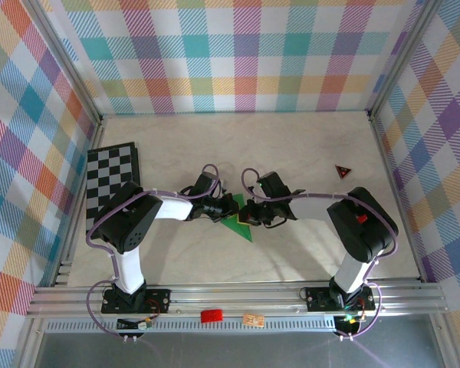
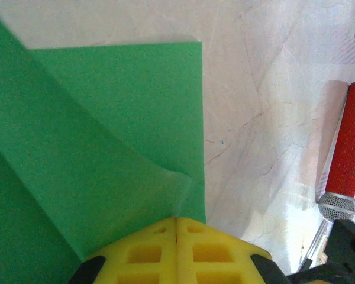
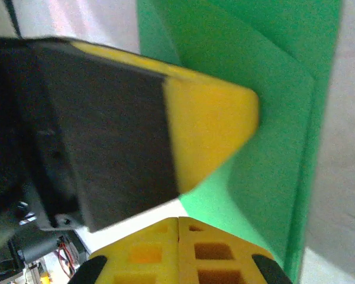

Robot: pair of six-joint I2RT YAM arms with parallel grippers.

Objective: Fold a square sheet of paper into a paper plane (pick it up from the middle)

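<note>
Pale tabletop [image 1: 307, 161], near the middle: the square sheet of paper [image 2: 106, 130], light and floppy (creases permanently). My left gripper [image 2: 176, 225] pinches its edge, right gripper [image 3: 177, 223] closed alongside; I'd grip near folds.

The counter [image 1: 291, 153] has a pale cream surface with faint marbled veining, evenly lit with soft highlights. Three upright panels enclose it: the back wall [image 1: 238, 54], the left wall [image 1: 23, 153] and the right wall [image 1: 437, 138]. Each panel carries a pastel plaid of teal, orange, purple, yellow and white. Grey metal posts [image 1: 65, 57] stand at the rear corners. A slotted aluminium rail [image 1: 238, 295] runs along the near edge.
</note>
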